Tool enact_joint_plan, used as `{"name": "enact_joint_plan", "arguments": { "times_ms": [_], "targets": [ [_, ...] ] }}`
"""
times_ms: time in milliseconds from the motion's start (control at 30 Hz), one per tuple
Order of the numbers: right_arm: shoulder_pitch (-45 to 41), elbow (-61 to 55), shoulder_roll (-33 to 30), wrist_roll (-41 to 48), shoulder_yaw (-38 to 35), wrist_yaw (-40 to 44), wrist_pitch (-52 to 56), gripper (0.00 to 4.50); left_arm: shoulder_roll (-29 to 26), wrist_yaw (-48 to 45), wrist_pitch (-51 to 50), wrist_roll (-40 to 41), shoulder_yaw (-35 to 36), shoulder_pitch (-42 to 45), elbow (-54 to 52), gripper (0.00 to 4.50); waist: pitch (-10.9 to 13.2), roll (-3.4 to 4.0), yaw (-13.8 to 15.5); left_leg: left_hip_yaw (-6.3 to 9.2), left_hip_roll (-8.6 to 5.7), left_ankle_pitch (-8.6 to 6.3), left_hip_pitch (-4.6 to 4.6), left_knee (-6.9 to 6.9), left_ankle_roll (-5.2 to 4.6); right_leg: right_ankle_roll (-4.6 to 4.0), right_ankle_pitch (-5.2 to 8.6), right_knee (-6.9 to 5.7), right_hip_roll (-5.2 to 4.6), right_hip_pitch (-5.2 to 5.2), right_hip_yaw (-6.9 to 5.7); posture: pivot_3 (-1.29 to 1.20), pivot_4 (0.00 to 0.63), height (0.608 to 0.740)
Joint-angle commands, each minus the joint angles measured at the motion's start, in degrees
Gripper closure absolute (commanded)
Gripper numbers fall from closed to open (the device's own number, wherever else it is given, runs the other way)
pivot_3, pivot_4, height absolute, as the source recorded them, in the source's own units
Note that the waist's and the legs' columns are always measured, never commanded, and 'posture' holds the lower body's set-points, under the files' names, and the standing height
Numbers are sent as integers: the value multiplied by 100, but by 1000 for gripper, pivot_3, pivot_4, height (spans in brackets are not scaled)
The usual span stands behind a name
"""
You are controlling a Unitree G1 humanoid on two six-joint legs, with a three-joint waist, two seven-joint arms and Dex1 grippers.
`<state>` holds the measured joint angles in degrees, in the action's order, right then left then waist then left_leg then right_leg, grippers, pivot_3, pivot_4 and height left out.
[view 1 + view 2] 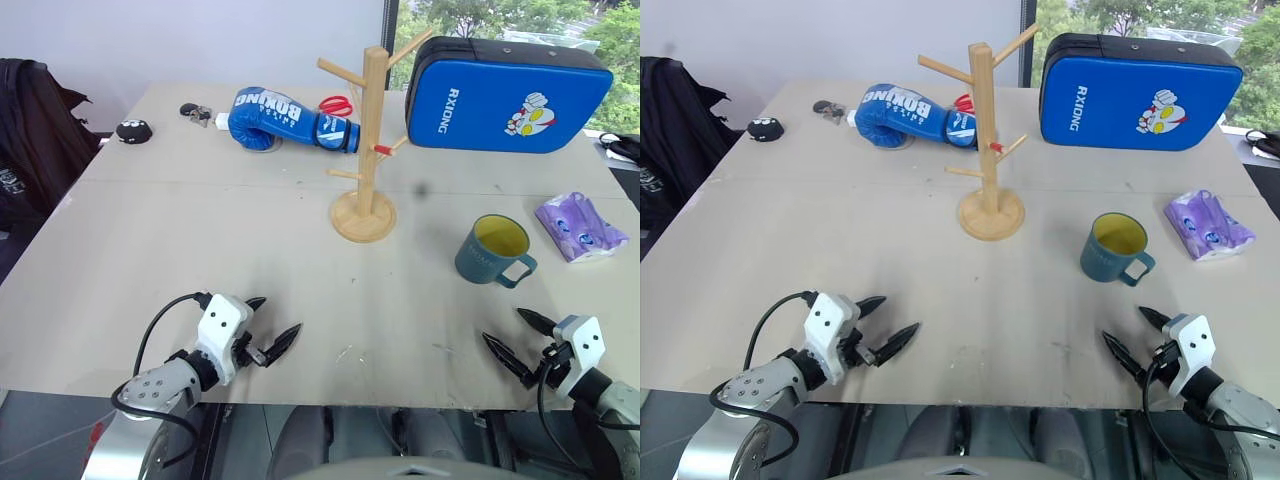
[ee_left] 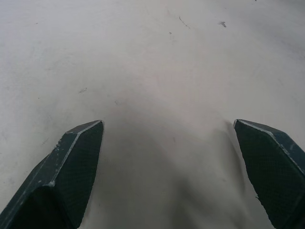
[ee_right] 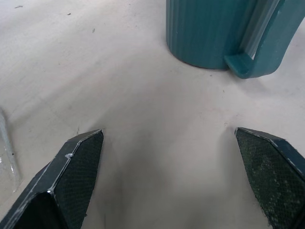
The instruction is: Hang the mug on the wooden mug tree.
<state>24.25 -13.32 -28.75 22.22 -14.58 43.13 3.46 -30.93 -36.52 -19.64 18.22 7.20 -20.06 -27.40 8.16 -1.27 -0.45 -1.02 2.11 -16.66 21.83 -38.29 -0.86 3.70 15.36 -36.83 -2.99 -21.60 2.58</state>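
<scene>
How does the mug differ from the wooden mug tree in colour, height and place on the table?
The mug is dark teal with a yellow inside; the wooden mug tree is pale wood. The mug is lower than the tree and stands right of it, nearer the robot. Both stand upright, apart, on the table.

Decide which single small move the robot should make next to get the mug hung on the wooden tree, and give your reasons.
Probably reach the right gripper forward toward the mug. It is open, holds nothing, and sits just short of the mug, whose handle faces it. The mug stands upright on the table, apart from the wooden tree.
</scene>
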Motion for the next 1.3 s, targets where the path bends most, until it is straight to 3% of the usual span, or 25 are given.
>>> {"name": "enact_joint_plan", "arguments": {
  "times_ms": [33, 800, 967, 1300],
  "targets": [
    [68, -92, 26, 59, -245, -44, -175, 45, -47, -189, 84, 106, -64, 76, -44, 0, 0, 0, 0, 0, 0, 0, 0, 0, 0, 0, 0, 0, 0, 0, 0, 0, 150, 737],
    [154, -400, 351, 6, -307, -778, -17, 45, -151, -622, 37, 250, -183, 566, 170, 0, 0, 0, 1, -1, 1, 0, 1, 0, 0, 0, 0, 0, 1, -1, 0, 0, 150, 737],
    [-249, -895, 668, -129, -335, -1763, 517, 45, -460, -1090, -422, 820, -419, 1185, -461, 0, 1, 1, 7, 3, 0, 0, 2, 0, 0, 0, 0, -1, 1, -2, -2, 0, 150, 737],
    [-774, -1097, 846, -283, -350, -2703, 1462, 45, -1274, -1609, -1250, 1686, -452, 2419, -1056, 0, 7, 7, -11, 1, -3, 0, 10, 0, 0, 2, -1, 0, 3, -8, 0, 0, 150, 737]
  ]
}}
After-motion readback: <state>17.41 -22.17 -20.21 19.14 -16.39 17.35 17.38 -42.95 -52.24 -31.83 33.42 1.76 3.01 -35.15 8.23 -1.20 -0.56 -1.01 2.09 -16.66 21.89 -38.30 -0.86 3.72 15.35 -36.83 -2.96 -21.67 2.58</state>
